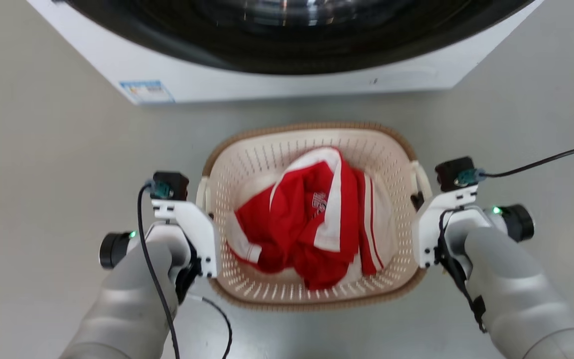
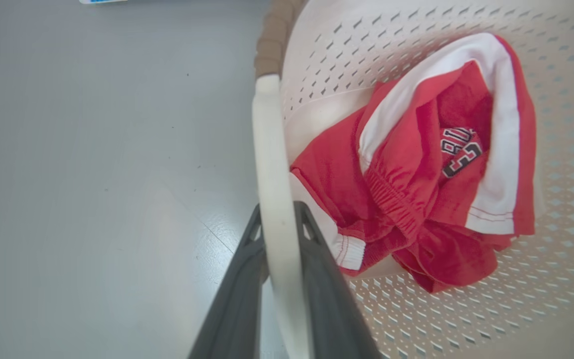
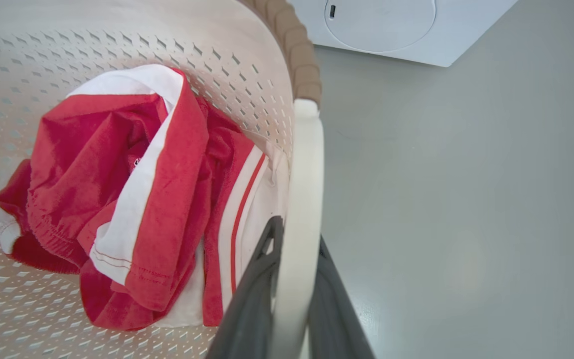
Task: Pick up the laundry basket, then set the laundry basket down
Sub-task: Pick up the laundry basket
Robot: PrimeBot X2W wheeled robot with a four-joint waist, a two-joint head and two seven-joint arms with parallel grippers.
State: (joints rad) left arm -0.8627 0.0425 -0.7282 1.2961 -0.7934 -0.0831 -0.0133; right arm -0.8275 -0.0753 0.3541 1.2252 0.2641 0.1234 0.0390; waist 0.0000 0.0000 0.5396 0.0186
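As it holds red clothes (image 1: 312, 219), cream laundry basket (image 1: 262, 159), brown rim (image 1: 312, 125)

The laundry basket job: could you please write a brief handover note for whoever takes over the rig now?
Left tool: shut on the laundry basket by its left handle, a finger each side.
Right tool: shut on the right handle likewise.
The basket is in front of the washing machine, red-and-white clothing inside; whether it is off the floor, I cannot tell.
Done: both handles gripped.
To do: finish the lift, then set it down.
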